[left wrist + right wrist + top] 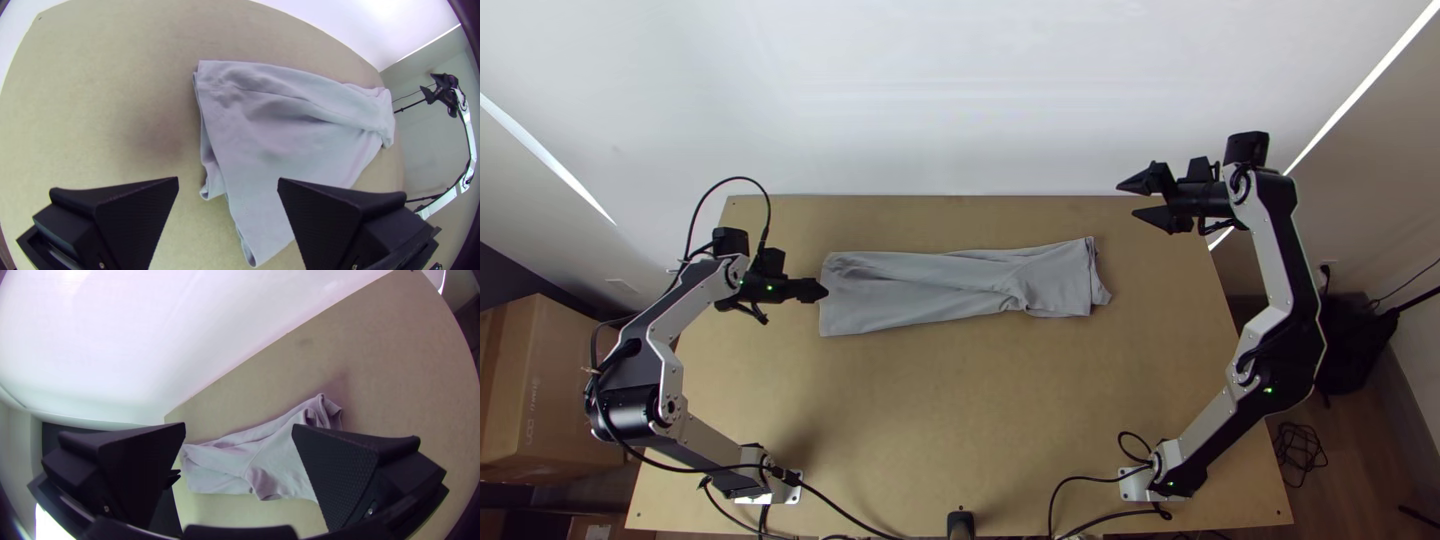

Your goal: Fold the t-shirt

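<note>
Grey t-shirt point(910, 290) laid out in a creased strip, left gripper point(822, 290) gaping right by one end, right gripper point(1126, 200) wide too!

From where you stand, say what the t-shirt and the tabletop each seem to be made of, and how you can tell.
T-shirt: soft, matt grey knit fabric, perhaps cotton; it creases, droops into folds and shows stitched seams.

Tabletop: probably wood or board with a dull, smooth finish; it is flat, light brown and straight-edged, though a wood-look surface is possible.
</note>
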